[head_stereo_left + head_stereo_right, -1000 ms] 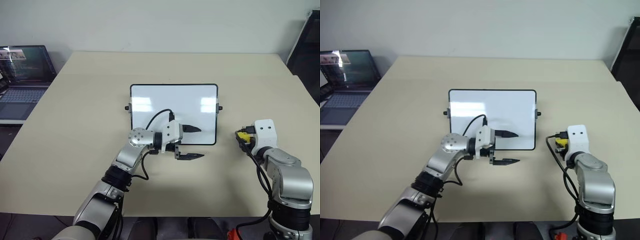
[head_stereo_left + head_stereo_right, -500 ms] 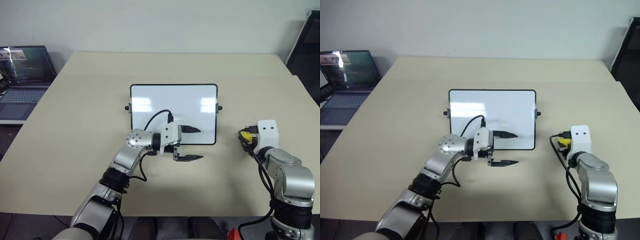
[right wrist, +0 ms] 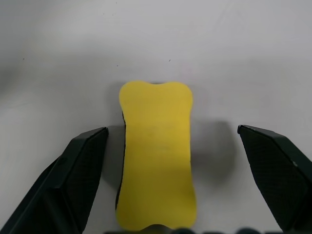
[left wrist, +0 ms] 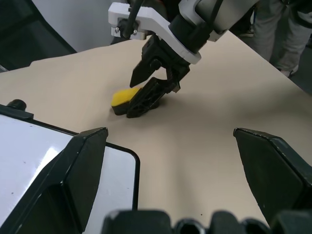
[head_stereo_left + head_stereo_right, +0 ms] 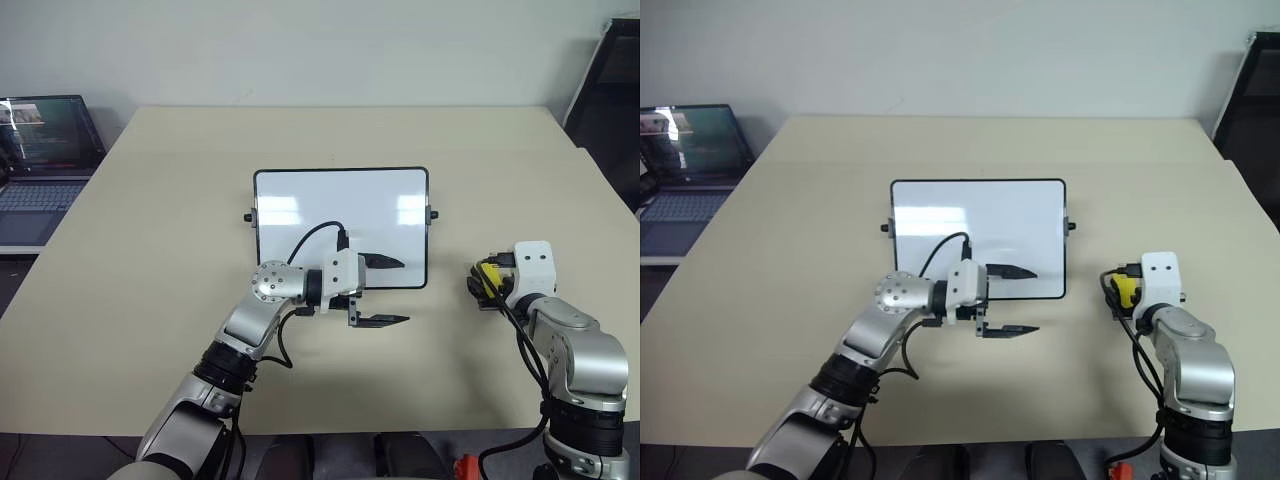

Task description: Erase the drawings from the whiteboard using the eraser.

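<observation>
Eraser (image 3: 156, 158) sits flat on the counter (image 5: 150, 250), just right of the whiteboard (image 5: 340, 205) and apart from it, yellow face up, dark underside showing at the edge. We count one eraser: oblong, slightly waisted, rounded ends. Right claw (image 4: 146, 90) is over it, fingers spread wide either side of the block with a gap on both sides, so open and not gripping. Right arm is bent at the near right edge of the counter, claw pointing left and down. Left arm reaches in from the near left, wrist turned so the left claw (image 5: 385, 290) points to the robot's right. Its two black fingers stand wide apart, one over the whiteboard's lower right part, the other over the counter just below the frame; open, holding nothing. One whiteboard: glossy white, thin dark frame, rounded corners, a dark knob on each short side. We can't make out any drawings on it. One open laptop (image 5: 45, 150) beyond the counter's far left corner.
</observation>
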You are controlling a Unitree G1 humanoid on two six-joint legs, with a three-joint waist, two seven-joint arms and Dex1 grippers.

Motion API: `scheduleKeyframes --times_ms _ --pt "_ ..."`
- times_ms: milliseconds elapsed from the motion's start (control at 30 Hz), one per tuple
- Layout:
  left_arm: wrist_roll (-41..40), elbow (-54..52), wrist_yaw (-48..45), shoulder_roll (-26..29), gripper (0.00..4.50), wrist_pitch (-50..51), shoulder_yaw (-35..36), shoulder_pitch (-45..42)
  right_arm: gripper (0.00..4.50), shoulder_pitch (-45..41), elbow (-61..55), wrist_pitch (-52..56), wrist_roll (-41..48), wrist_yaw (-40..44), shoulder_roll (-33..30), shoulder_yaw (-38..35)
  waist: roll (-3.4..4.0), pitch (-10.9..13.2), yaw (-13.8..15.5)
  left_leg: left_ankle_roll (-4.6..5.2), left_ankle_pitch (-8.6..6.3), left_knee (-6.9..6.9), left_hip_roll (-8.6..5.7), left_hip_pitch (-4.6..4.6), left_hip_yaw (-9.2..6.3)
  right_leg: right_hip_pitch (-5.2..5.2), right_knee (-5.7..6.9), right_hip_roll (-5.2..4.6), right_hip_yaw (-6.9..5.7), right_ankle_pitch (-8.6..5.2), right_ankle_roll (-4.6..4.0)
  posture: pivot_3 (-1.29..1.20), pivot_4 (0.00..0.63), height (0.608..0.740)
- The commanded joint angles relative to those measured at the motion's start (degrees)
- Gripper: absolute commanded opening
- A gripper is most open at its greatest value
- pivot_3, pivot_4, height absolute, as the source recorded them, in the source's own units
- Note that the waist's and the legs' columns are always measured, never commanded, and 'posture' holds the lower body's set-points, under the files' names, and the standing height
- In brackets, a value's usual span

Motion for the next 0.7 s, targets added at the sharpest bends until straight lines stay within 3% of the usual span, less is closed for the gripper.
scheduleKeyframes --times_ms 33,233,400,500,700 --pt "-0.69 -3.22 1.17 0.54 4.50 1.28 0.94 0.79 4.47 -0.13 -2.20 0.54 0.89 -0.97 -0.25 -0.96 0.00 0.00 0.00 0.00 0.00 0.00 0.00 0.00 0.00 0.00 0.00 0.00 0.01 0.00 0.00 0.00 0.150 0.740" --pt "-0.43 -12.75 11.07 1.57 4.50 11.55 4.97 6.00 4.47 0.54 -9.72 3.37 2.68 -1.77 0.43 -2.66 0.01 0.00 -0.02 0.01 0.00 0.00 0.02 -0.01 -0.01 -0.03 0.02 0.00 0.06 0.00 0.00 0.00 0.150 0.740" --pt "0.66 -27.27 23.88 1.70 4.50 25.10 9.63 17.41 4.47 11.69 -21.17 -2.39 1.20 -2.56 -0.46 -2.30 0.06 -0.08 0.07 0.02 -0.01 -0.07 0.05 -0.07 -0.12 -0.01 -0.07 -0.01 -0.01 0.00 0.00 0.00 0.150 0.740" --pt "4.04 -31.35 32.06 0.30 4.50 26.66 11.02 24.34 4.47 21.80 -23.01 -13.34 -0.35 -2.64 -0.02 -2.48 0.05 -0.09 0.38 0.03 -0.01 -0.02 0.02 -0.07 -0.12 0.02 -0.09 -0.03 -0.01 0.00 0.00 0.00 0.150 0.740" --pt "8.52 -34.73 47.55 -5.87 4.50 23.88 16.15 38.24 4.47 39.67 -19.99 -40.44 -0.29 -3.15 7.20 -2.46 0.06 -0.12 0.72 0.25 -0.13 -0.15 0.04 0.44 -0.06 0.39 -0.12 -0.07 0.06 -0.01 0.01 0.00 0.150 0.740"
